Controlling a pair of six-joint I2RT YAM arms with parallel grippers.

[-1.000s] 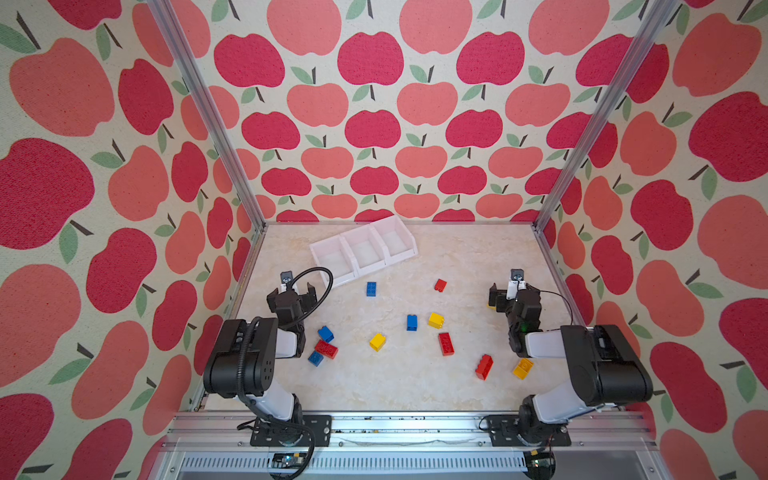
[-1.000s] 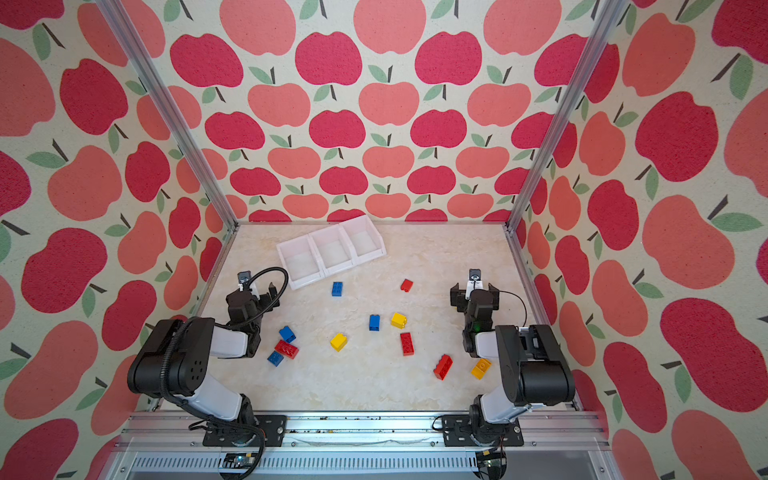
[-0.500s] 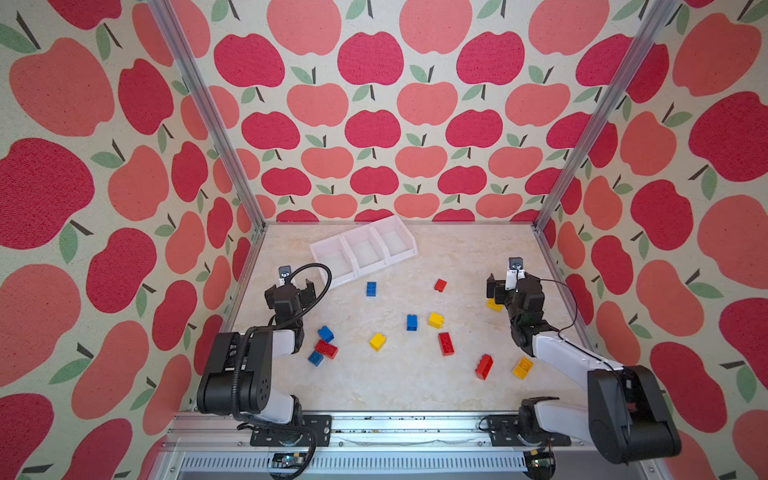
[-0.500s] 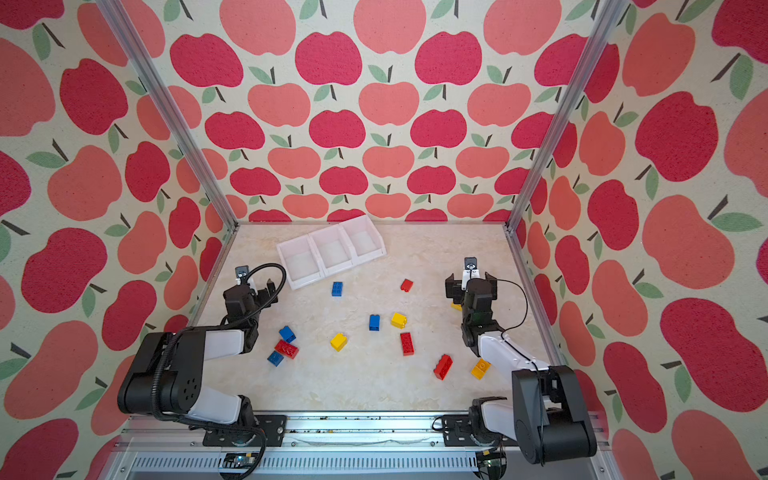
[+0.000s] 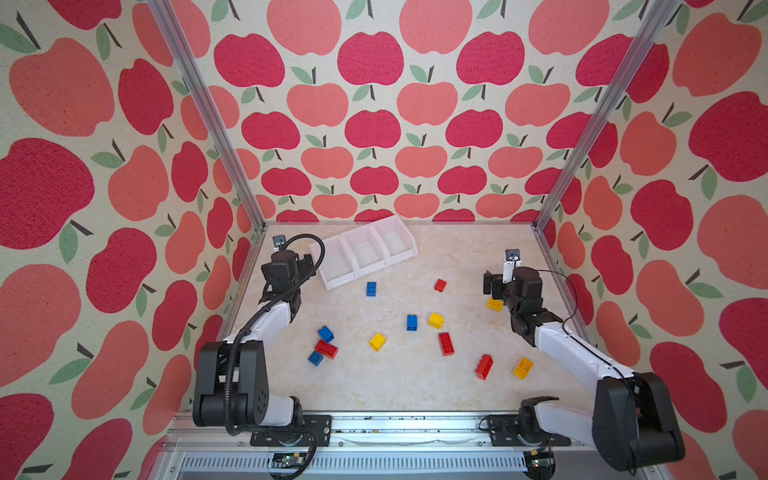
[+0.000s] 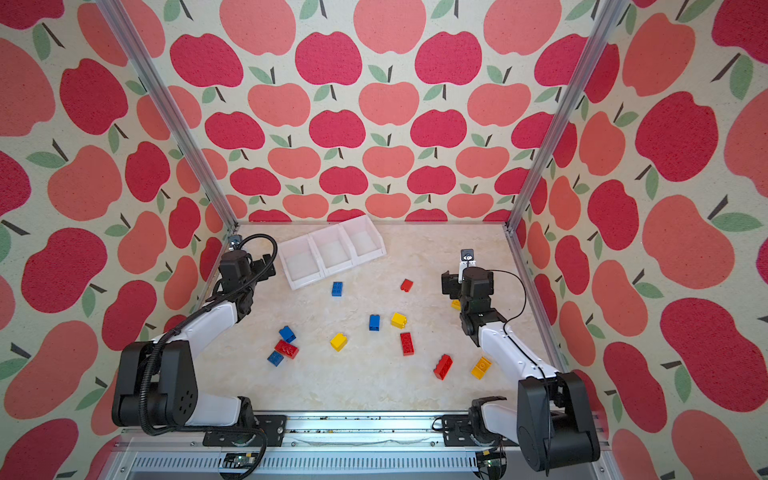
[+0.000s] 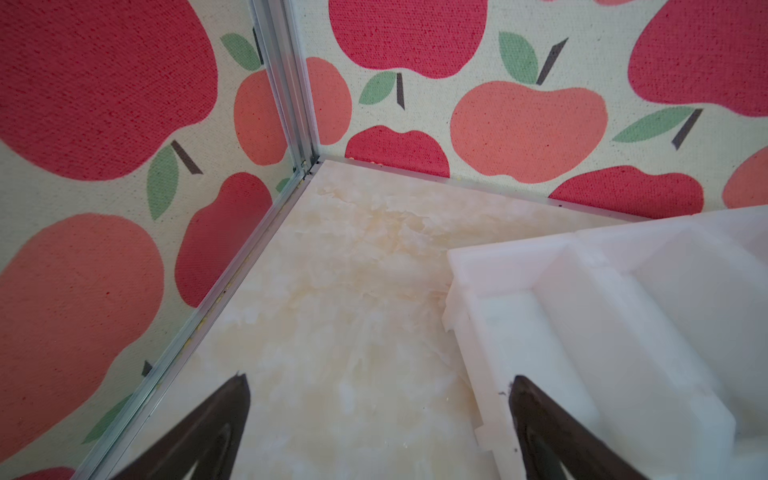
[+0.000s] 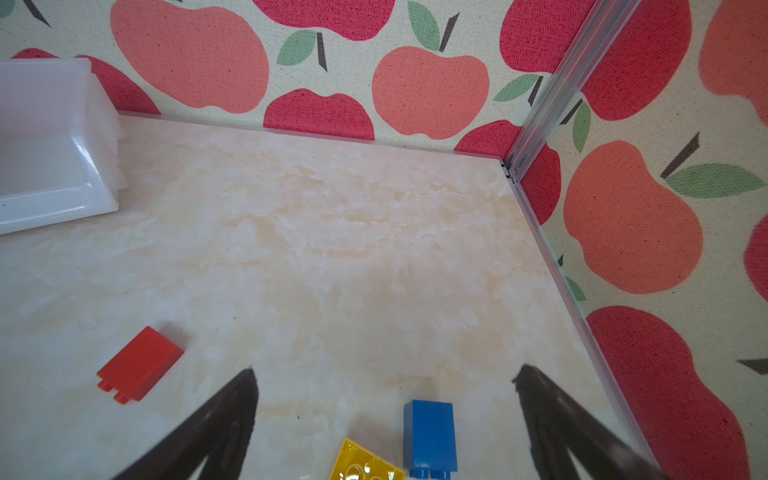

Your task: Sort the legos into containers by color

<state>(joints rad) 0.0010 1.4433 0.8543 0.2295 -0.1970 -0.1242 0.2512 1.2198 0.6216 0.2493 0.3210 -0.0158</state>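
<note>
Two grippers, both empty. Between the right gripper's (image 8: 384,370) spread jaws lie a blue brick (image 8: 430,434) and a yellow brick (image 8: 365,461), probably its first picks; a red brick (image 8: 139,363) sits farther off to one side. The left gripper (image 7: 378,377), equally wide, hovers at the end of the bins (image 7: 465,316), which look bare. The remaining legos (image 5: 411,322) lie scattered well apart from it, unsorted.
</note>
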